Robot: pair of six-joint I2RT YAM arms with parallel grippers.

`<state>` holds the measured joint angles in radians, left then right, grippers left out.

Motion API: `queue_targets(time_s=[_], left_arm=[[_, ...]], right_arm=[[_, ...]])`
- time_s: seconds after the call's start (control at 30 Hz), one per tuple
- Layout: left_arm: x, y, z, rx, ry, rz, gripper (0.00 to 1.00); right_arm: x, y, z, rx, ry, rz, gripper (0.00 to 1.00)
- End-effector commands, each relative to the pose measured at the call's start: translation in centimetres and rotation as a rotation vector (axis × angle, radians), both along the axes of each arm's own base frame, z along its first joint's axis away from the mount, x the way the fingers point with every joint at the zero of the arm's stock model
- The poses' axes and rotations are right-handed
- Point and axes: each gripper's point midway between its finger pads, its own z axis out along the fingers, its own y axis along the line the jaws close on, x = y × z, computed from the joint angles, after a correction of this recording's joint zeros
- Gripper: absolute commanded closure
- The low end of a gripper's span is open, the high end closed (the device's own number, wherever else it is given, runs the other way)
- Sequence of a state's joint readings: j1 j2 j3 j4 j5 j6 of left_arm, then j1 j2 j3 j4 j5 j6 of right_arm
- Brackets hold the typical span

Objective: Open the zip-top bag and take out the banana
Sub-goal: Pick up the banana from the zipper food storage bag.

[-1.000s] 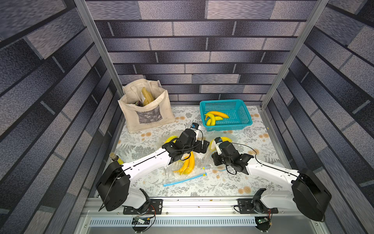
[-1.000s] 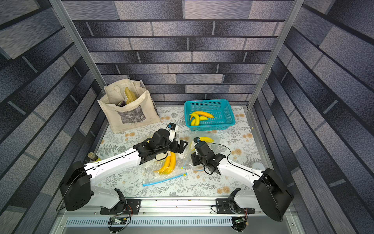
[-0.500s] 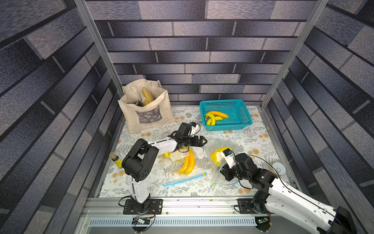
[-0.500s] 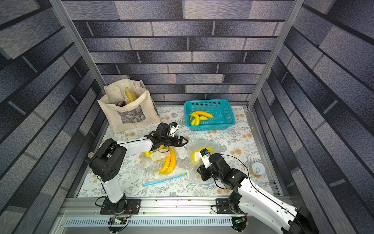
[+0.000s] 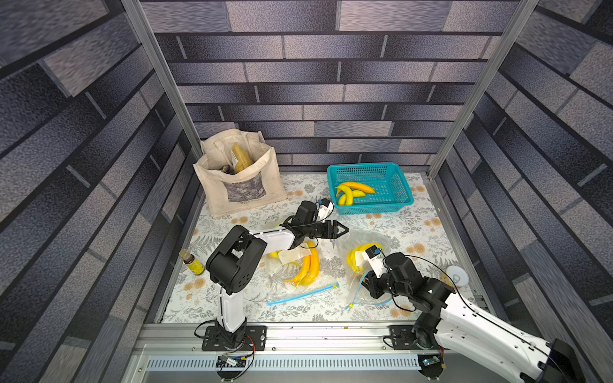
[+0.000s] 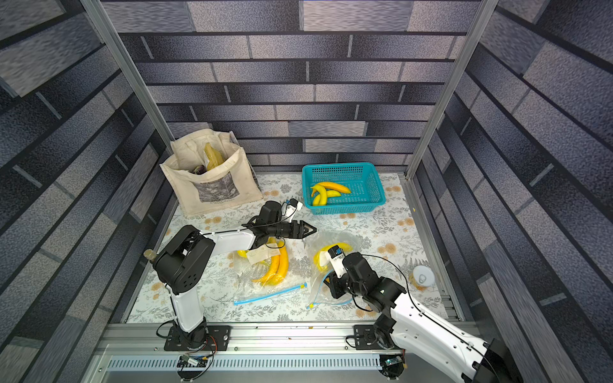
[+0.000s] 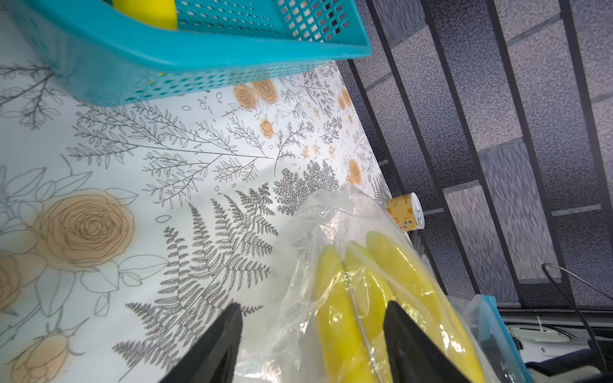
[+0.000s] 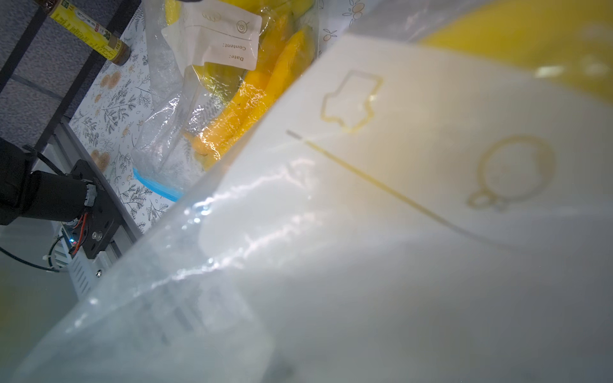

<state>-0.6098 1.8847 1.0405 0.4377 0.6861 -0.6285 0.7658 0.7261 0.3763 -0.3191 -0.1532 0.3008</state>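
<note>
Right gripper (image 5: pixel 371 287) pinches zip-top bag (image 5: pixel 371 237), mouth facing front; left gripper (image 7: pixel 313 306) spread, empty.

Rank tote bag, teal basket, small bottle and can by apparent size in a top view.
Largest: tote bag.
Then teal basket.
The small bottle and can look about alike, so I won't rank them.

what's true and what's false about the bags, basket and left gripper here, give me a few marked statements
The teal basket holds bananas. True.
The left gripper is clamped on a banana. False: its jaws stand apart, empty.
The tote bag lies flat and empty. False: it stands upright with items inside.
The left zip-top bag and the right zip-top bag both contain bananas. True.
A small bottle stands upright. True.
</note>
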Motion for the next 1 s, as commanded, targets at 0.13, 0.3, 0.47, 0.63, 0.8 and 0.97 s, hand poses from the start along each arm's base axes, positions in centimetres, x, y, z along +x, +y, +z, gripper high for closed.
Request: queue_targets(time_s=[0.13,0.3,0.47,0.63,0.8,0.97], left_arm=[[-1.1,0.2,-2.4,0.014,0.072,-0.008,0.23],[-1.4,0.1,-2.4,0.023,0.066,-0.016,0.19],[-1.3,-1.1,-0.8,-0.035,0.036,-0.023,0.19],[-1.5,-2.1,-0.7,-0.06,0.054,-0.048,0.34],[-1.6,-2.3,-1.0,-0.098,0.081,-0.047,0.46],[-0.8,-1.8,-0.7,-0.11,0.064,-0.009,0.87]], right_arm=[[1.2,-0.8,2.5,0.006,-0.123,-0.04,0.91],[1.2,-0.4,2.7,0.029,-0.126,-0.031,0.91],[1.5,0.4,2.7,0.037,-0.12,-0.016,0.91],[1.9,0.3,3.2,0.036,-0.144,-0.025,0.91],[2.2,0.3,3.5,0.044,-0.163,-0.04,0.91],[2.3,0.5,3.2,0.042,-0.143,-0.038,0.91]])
